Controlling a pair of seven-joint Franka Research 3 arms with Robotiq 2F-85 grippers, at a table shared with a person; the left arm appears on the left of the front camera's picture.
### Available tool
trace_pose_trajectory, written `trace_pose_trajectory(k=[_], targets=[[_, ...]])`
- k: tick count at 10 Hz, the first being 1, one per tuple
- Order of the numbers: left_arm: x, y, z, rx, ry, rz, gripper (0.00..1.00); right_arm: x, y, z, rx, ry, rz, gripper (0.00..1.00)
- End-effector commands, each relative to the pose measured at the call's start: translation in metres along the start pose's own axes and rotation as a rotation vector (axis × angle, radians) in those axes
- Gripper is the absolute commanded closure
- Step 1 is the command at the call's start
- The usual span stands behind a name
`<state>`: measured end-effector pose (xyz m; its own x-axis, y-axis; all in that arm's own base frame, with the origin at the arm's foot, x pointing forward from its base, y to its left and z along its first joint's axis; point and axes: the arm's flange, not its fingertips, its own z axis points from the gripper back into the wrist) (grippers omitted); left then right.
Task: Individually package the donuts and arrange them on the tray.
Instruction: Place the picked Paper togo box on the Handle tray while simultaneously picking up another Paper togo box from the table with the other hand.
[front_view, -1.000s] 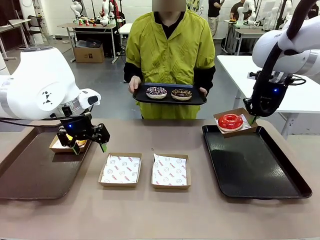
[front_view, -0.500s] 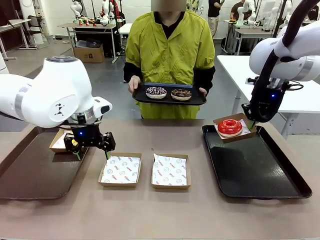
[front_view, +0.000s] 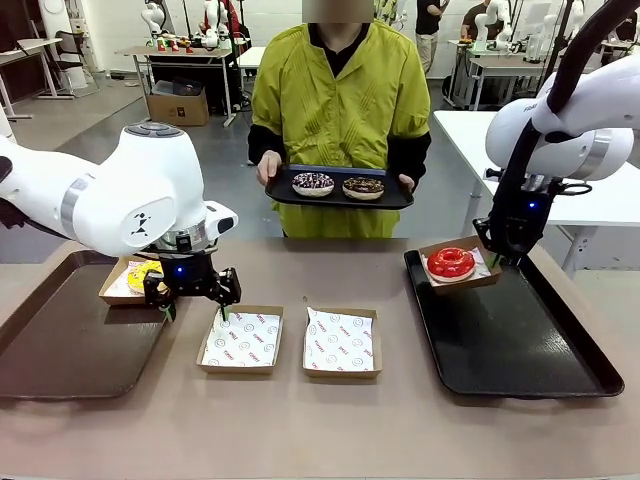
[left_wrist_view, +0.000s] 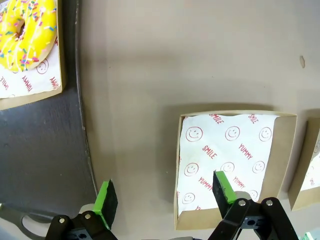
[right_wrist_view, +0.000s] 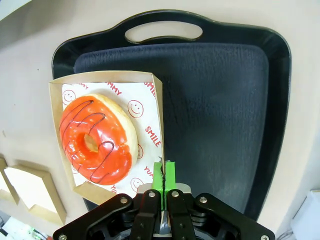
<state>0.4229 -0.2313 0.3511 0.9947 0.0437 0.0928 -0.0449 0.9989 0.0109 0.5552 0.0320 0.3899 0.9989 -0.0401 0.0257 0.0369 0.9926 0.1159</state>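
Right fingers (right_wrist_view: 163, 175), clenched on its box (right_wrist_view: 147, 107), have brought the red donut (right_wrist_view: 111, 150) to the tray (right_wrist_view: 215, 100) corner, bare tray at one o'clock; left fingers (left_wrist_view: 224, 186) released.

The box (left_wrist_view: 286, 150) has a paper liner (left_wrist_view: 227, 150) printed "SMILE" and "YUMMY" in red (with smiley faces).

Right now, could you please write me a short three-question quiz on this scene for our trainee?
1. True or false: the left gripper is carrying a box.
2. How many donuts lie on the person's tray?
3. The right gripper is shut on the edge of a paper-lined box holding which donut? A yellow, B red, C chocolate.
Key: 1 false, its jaws stand open; 2 two; 3 B, the red donut.
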Motion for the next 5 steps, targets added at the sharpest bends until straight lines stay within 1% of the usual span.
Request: trace_pose_trajectory(k=[1,5], targets=[[0.005,-0.002,-0.008,0.014,-0.035,0.029,0.0,0.001,0.006,-0.006,-0.014,-0.017,-0.025,0.99],[0.012,-0.003,-0.019,0.006,-0.024,0.025,0.0,0.005,0.011,-0.016,-0.025,-0.001,-0.028,0.99]])
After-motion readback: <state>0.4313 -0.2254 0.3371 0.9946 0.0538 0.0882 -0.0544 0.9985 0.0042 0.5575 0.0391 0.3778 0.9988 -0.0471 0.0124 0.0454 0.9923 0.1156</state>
